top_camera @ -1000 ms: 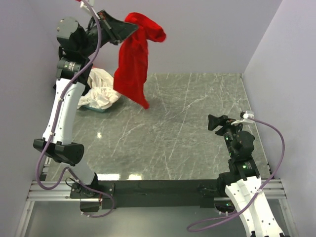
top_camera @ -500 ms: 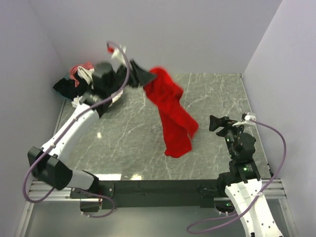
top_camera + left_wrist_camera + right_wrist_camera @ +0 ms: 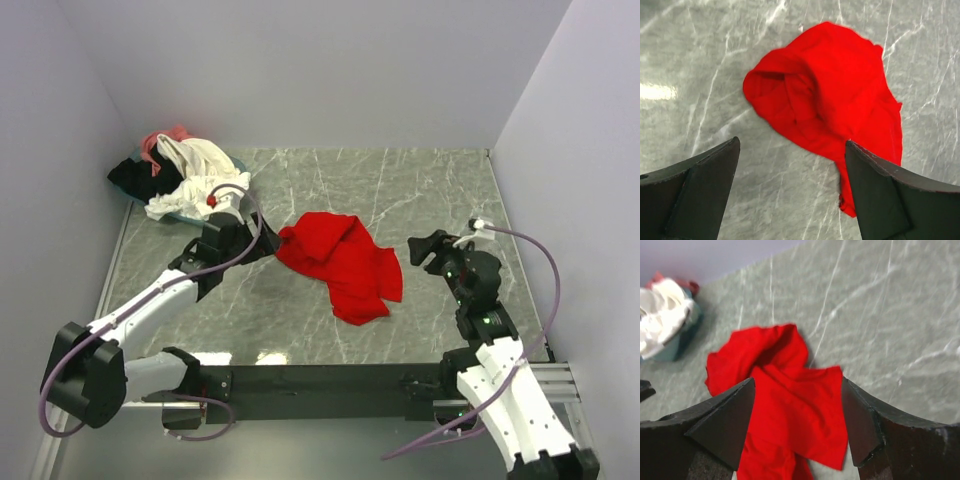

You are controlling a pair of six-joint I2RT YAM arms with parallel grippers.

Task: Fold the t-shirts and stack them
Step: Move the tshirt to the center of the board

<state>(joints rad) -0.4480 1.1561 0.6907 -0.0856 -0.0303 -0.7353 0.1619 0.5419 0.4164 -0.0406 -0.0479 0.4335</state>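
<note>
**Q:** Nearest the arms — how do the pincers stand?
**A:** The left gripper (image 3: 792,145) is spread wide and empty, low over the table (image 3: 430,190). The right gripper (image 3: 425,250) is parted too, holding nothing.

**Q:** And the shirt?
**A:** The red t-shirt (image 3: 343,265) lies crumpled mid-table, between the two.

**Q:** Farther back?
**A:** A heap of t-shirts (image 3: 190,170) — cream-white, black, pink — fills the far left corner, apparently over a teal tray (image 3: 684,340), mostly hidden.

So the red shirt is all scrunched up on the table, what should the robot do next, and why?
Probably lower the left gripper to pinch the nearest edge of the red t-shirt and start pulling it flat. It lies crumpled on the table, that gripper hangs open right beside it, and a bunched shirt cannot fold neatly.
</note>
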